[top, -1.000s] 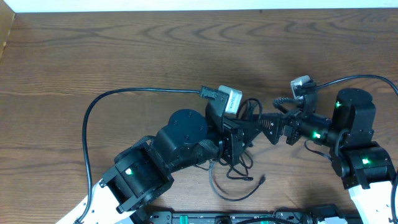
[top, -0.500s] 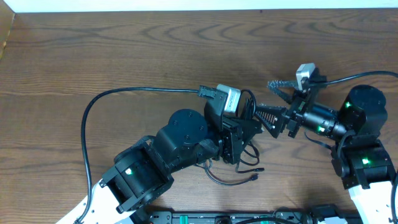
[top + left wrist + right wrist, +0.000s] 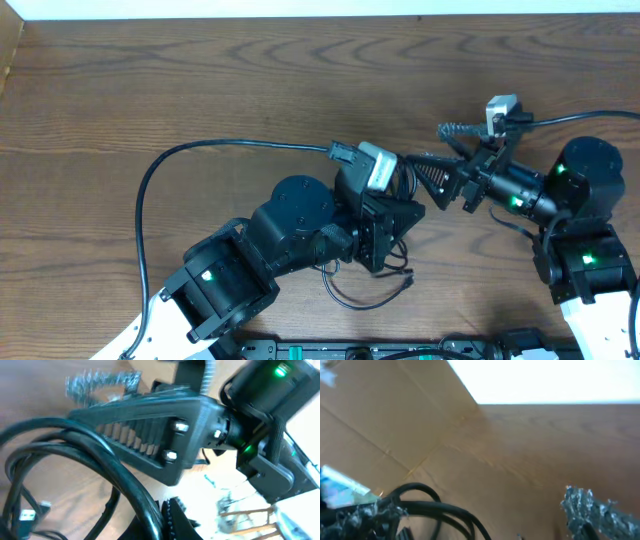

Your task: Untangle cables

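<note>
The left gripper (image 3: pixel 405 208) is clamped tight on the cables (image 3: pixel 352 296), thin glossy black cords whose slack loops hang in the air above the wood-grained table (image 3: pixel 200 80). The right gripper (image 3: pixel 432 150) gapes fully wide and holds nothing, with one ribbed black wedge-shaped finger just beside the raised cords.

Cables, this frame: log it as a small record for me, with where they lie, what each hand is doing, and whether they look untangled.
cables: looped black bundle between the two hands, loose ends hanging above the table
left hand: shut on the cables
right hand: open, a loop lying between its fingers, not gripped
tangle: strands bunched together, not yet separated
</note>
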